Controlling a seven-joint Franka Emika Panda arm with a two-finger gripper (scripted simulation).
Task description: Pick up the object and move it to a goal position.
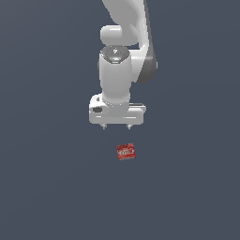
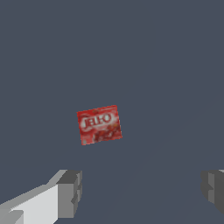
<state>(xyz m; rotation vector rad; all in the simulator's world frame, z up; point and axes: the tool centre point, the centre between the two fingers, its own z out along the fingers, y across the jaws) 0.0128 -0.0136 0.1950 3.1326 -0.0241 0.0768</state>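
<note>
Box (image 1: 126, 152) is lying flat on the table (image 1: 47, 187), logo side up, sitting skewed and out in the open with no edges or corners of the table in sight to place it by. My hand (image 1: 116, 126) hangs above it, not touching, fingers (image 2: 69, 194) spread wide with nothing between them.

My guess on handling: it looks like a small cardboard packet, so light and fairly stiff, but thin enough that a hard squeeze could dent it. Printed faces are probably a bit slick. It's narrower than my opening, so I'd twist to match its skew, drop straight down, and pinch across the two long side edges near the middle. It sits low, so fingertips need to get nearly down to the table.
</note>
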